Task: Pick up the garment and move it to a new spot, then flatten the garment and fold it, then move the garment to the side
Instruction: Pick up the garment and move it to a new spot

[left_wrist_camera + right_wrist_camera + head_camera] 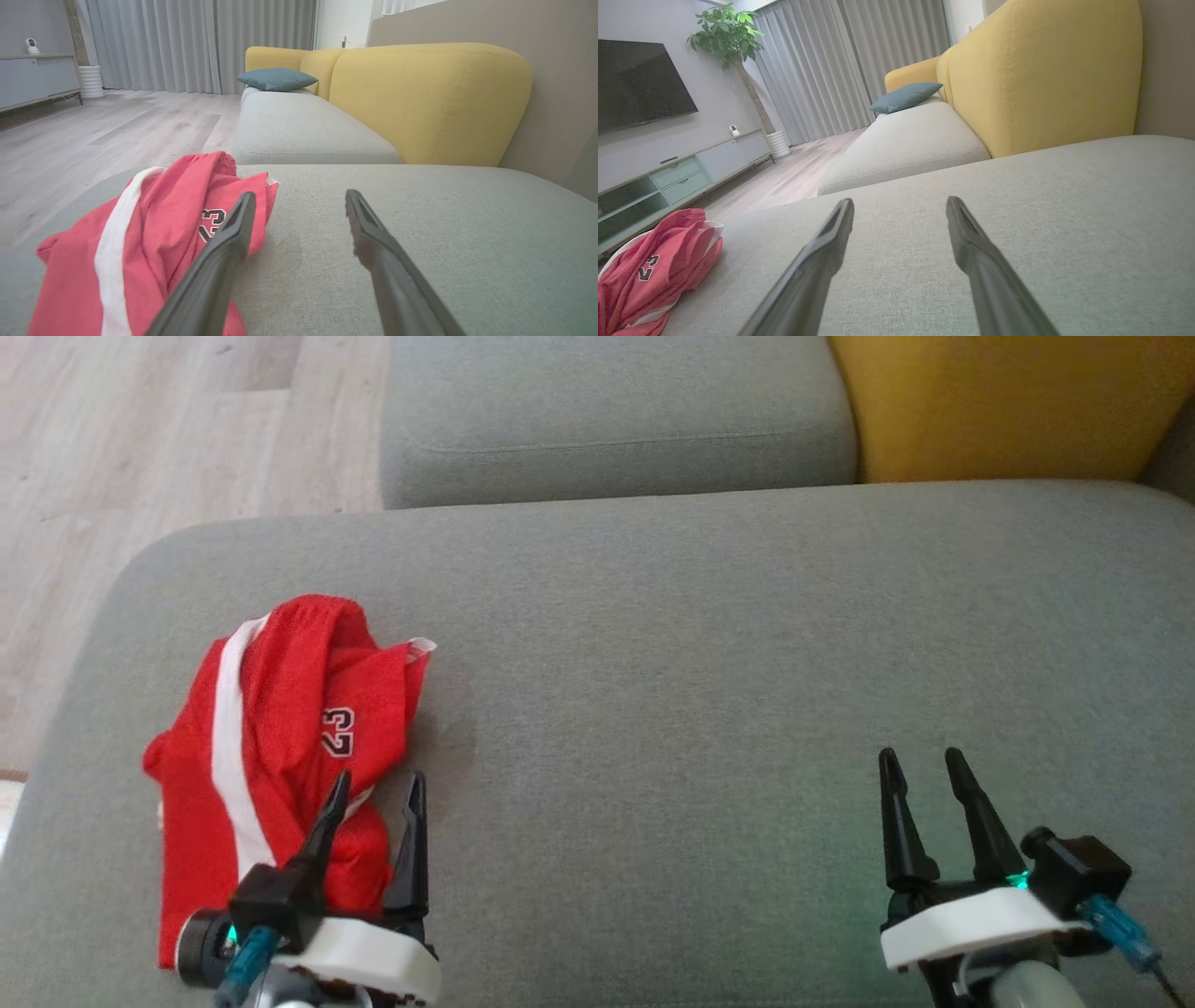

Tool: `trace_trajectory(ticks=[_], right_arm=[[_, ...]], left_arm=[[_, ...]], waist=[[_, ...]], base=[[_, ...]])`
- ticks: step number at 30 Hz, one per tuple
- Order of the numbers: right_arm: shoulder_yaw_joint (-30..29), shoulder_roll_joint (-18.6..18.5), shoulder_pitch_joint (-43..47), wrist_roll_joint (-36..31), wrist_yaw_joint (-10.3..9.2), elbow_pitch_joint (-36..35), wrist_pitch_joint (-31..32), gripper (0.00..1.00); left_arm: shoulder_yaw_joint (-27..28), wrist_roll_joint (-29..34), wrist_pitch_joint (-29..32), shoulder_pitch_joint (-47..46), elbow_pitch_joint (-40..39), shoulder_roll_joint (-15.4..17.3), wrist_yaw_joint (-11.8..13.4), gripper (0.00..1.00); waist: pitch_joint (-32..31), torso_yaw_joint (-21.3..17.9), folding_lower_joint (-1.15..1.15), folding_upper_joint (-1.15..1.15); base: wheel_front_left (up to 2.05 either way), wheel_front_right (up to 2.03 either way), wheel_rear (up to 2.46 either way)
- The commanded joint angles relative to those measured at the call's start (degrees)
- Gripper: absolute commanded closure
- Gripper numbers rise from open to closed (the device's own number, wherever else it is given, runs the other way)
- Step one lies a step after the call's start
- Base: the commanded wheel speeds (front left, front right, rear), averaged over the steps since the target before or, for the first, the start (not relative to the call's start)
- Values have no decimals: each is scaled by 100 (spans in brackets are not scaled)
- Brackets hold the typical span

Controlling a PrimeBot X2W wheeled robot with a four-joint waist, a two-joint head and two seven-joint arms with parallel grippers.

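The garment (pixel 271 747) is a crumpled red jersey piece with a white stripe and the number 23, lying on the left part of the grey sofa seat (pixel 709 691). My left gripper (pixel 378 784) stands open over the garment's near right edge, its left finger above the cloth and its right finger above bare cushion. In the left wrist view the garment (pixel 140 242) lies left of and under the left finger, and the gripper (pixel 299 200) holds nothing. My right gripper (pixel 924 763) is open over bare cushion far to the right. The right wrist view has the garment (pixel 649 275) at the lower left and the open gripper (pixel 899 207).
A second grey seat cushion (pixel 616 415) lies beyond, with a yellow backrest (pixel 1008 401) at the upper right. Wooden floor (pixel 140 439) runs past the sofa's left edge. A blue pillow (pixel 275 78), curtains, a cabinet and a television stand farther off in the room.
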Motion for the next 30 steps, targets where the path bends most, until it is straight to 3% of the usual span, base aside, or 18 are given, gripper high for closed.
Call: trace_trajectory(ticks=[1, 22, 30], right_arm=[[173, -46, -192, -26, -4, -166, -61, 0], [899, -46, -56, 229, -4, -75, -61, 0], [1025, -46, -31, 331, -4, -50, -61, 0]], left_arm=[[251, 31, -45, -250, -165, -30, 10, 0], [637, 132, -45, -52, -55, -33, 101, 0], [790, 159, -45, 40, -118, -33, 81, 0]], waist=[[-15, 125, 0, 0], [-252, 1690, 0, 0], [-290, 1998, 0, 0]], base=[[0, 0, 0], [0, 0, 0], [0, 0, 0]])
